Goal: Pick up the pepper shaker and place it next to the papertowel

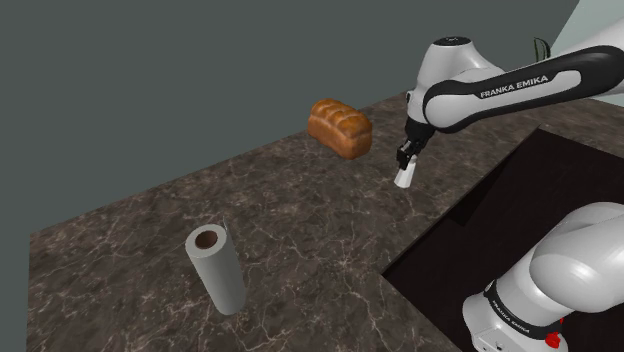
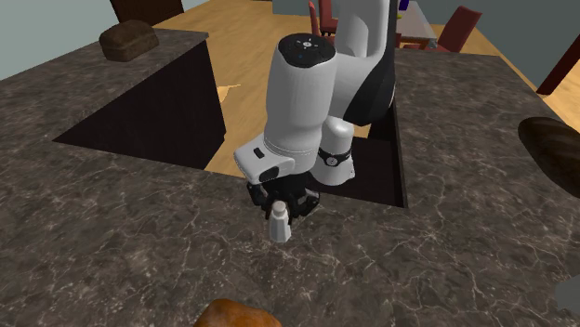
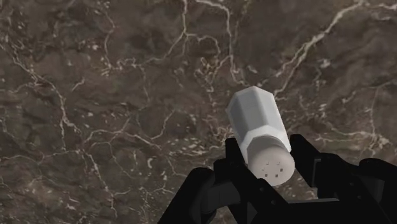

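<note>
From my remote seat, the gripper (image 3: 267, 164) is clamped on the pepper shaker (image 3: 257, 127): the two black fingers (image 3: 308, 165) press against its sides just below the cap, and the perforated top faces the wrist camera. The shaker is pale grey-white with a faceted body, and it hangs from the fingers body-down, tilted a little against the gripper's line. In the shoulder view the gripper (image 1: 406, 160) points down with the pepper shaker (image 1: 403, 178) under it, over the counter (image 1: 300, 220) and near the edge of a dark opening (image 1: 520, 220) cut into that surface. I cannot tell for sure whether its base touches the stone. The second exterior view shows the same grasp from the front, the gripper (image 2: 282, 200) holding the white shaker (image 2: 279, 221) above dark stone with pale veins. The white arm (image 1: 510, 90) comes in from the shoulder view's right. A loaf of bread (image 1: 340, 127) lies near the counter's far edge, to the left of the gripper in that view and close to the grey-green wall (image 1: 150, 80). The paper towel roll (image 1: 216, 268) stands upright toward the shoulder view's lower left, brown core showing, well apart from the shaker. Wooden floor (image 2: 243, 28) shows beyond the counter in the second exterior view.
</note>
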Tool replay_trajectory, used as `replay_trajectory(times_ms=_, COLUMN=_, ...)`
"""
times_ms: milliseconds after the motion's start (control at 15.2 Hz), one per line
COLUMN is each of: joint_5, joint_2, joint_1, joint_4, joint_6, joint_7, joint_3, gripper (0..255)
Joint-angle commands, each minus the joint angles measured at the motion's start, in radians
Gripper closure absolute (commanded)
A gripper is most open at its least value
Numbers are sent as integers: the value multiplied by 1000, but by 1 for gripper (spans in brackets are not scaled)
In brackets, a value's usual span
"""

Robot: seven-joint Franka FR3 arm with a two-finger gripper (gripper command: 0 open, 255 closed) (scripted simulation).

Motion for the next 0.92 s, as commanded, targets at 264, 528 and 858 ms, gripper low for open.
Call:
replay_trajectory(times_ms=264, joint_5=8, joint_2=-37, joint_1=3, joint_4=50, joint_6=-86, joint_7=-11, joint_3=1, gripper=255)
replay_trajectory(times_ms=528, joint_5=13, joint_2=-57, joint_1=5, joint_4=89, joint_6=-146, joint_7=-18, joint_3=3, gripper=255)
replay_trajectory(times_ms=858, joint_5=19, joint_2=-77, joint_1=7, joint_4=143, joint_6=-219, joint_7=-26, joint_3=5, gripper=255)
